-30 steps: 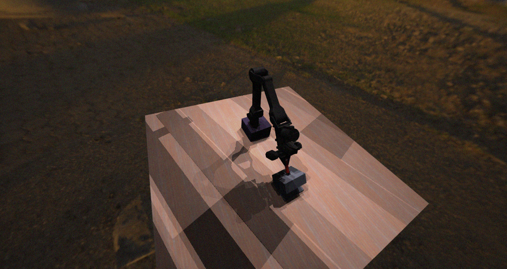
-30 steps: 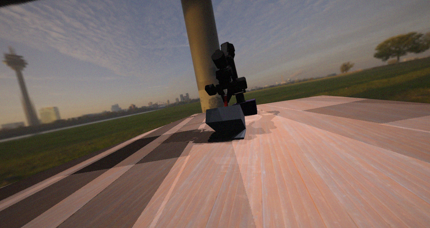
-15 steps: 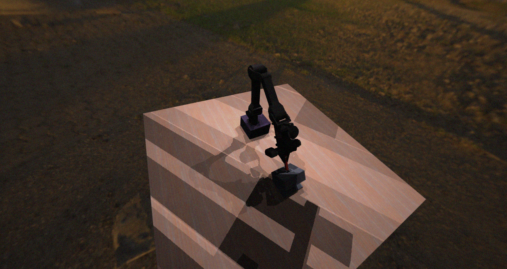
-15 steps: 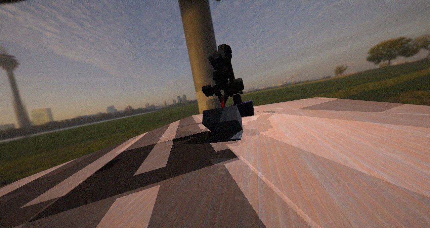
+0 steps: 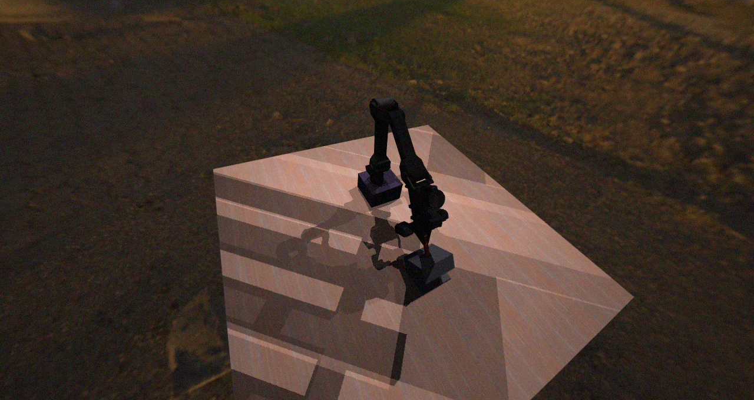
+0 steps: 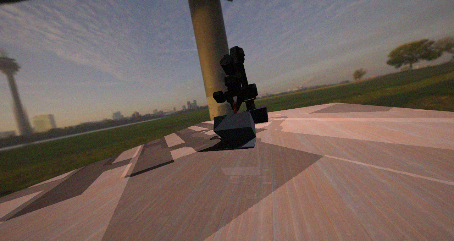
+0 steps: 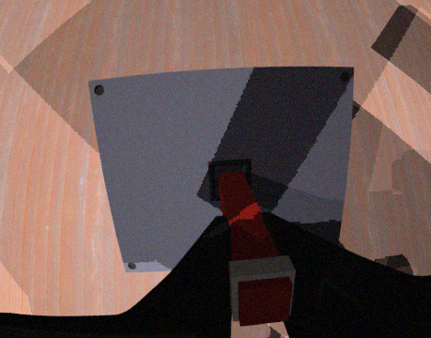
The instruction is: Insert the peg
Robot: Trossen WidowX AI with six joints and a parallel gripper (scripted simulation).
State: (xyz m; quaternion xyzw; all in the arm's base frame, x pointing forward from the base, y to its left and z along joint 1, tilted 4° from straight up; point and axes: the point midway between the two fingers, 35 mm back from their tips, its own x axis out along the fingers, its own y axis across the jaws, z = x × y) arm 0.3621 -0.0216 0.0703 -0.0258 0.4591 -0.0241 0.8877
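black parallel-jaw gripper point(image 7: 249, 238) clamps the square-sided red peg point(image 7: 243, 209), whose bottom end sits in the square hole point(image 7: 229, 171) of the flat grey sloped panel point(image 7: 159, 157) on the wood-grain table point(image 7: 46, 207).

Red peg point(image 7: 248, 220); grey-blue panel point(image 7: 159, 157); striped wood table point(image 5: 527, 303).

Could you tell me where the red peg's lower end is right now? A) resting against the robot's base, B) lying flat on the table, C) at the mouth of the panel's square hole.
C: in the wrist view the red peg, held in the tool, reaches the square hole in the grey panel.
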